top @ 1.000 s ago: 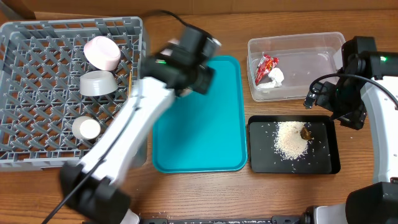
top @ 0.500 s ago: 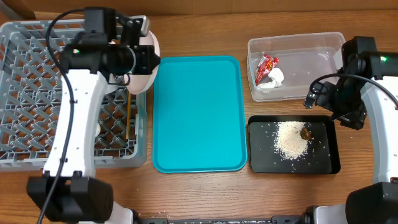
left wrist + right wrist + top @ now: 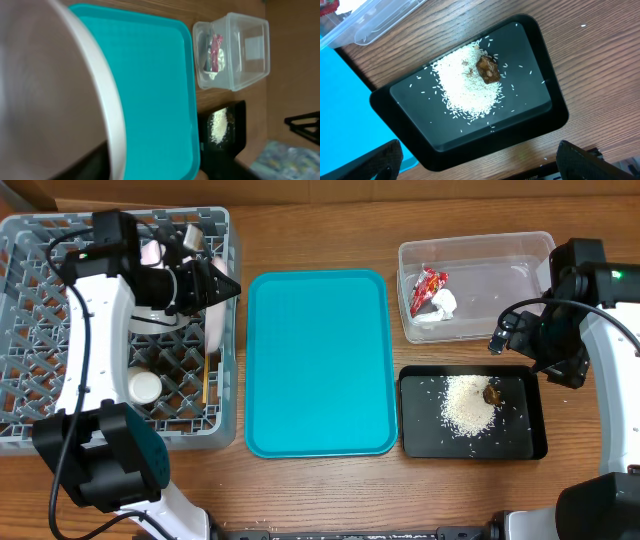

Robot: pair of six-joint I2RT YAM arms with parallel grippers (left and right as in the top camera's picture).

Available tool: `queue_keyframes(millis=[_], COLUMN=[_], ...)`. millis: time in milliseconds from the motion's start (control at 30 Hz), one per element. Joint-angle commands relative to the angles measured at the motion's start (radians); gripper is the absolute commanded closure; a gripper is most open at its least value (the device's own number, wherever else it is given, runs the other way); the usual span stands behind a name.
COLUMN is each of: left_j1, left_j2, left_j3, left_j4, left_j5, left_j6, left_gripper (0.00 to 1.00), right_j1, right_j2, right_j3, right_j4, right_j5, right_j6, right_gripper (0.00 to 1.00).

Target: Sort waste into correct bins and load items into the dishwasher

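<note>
Waste looks sorted; dishes nearly all loaded.
The white plate [image 3: 214, 330] stands on edge in the dish rack [image 3: 40, 410] just below the left claw [image 3: 215, 285], whose grip I cannot tell; the right claw [image 3: 482, 162] is apart, empty, above the rice [image 3: 467, 85].

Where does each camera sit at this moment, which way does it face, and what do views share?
Overhead: fixed above the table, looking straight down on dish rack, teal tray, clear tub, black tray; left arm and right arm show.
Left wrist: over the rack, facing past the close white plate toward teal tray and tub; itself only a dark blur.
Right wrist: looking down on rice and brown scrap; right gripper open, fingers at bottom corners.
Shared: both wrist views show the black tray's rice.
</note>
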Motion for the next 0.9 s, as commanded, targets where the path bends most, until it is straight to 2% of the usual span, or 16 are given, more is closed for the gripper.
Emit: queue_keyframes(millis=[0, 33, 133, 233, 333, 433, 600, 667, 867], left_j1=[0.028, 0.029, 0.029, 0.027, 0.020, 0.011, -0.006, -0.015, -0.084], left_j2=[-0.001, -0.013, -0.069, -0.145, -0.224, -0.278, -0.282, -0.283, -0.338], left_j3=[0.014, 0.014, 0.014, 0.014, 0.014, 0.014, -0.002, -0.021, -0.172], left_j4=[-0.017, -0.022, -0.049, -0.094, -0.158, -0.259, -0.333, -0.359, -0.355], left_j5=[0.066, 0.063, -0.010, -0.154, -0.451, -0.693, -0.702, -0.701, -0.706], left_j6=[0.006, 0.006, 0.007, -0.006, -0.158, -0.302, -0.221, -0.204, -0.176], left_gripper=[0.18, 0.14, 0.15, 0.14, 0.12, 0.02, 0.00, 0.00, 0.00], right_j1=[0.000, 0.000, 0.000, 0.001, 0.002, 0.019, 0.085, 0.109, 0.124], right_j2=[-0.018, -0.018, -0.018, -0.021, -0.040, -0.073, -0.077, -0.065, -0.057], right_j3=[0.006, 0.006, 0.006, 0.006, 0.006, 0.006, 0.006, 0.006, 0.005], right_j4=[0.004, 0.004, -0.006, 0.001, 0.060, 0.181, 0.409, 0.452, 0.370], right_j5=[-0.001, -0.001, -0.002, -0.064, -0.201, -0.322, -0.313, -0.270, -0.160], right_j6=[-0.005, -0.005, -0.006, -0.097, -0.192, -0.243, -0.243, -0.240, -0.171], right_gripper=[0.00, 0.00, 0.00, 0.00, 0.00, 0.00, 0.00, 0.00, 0.00])
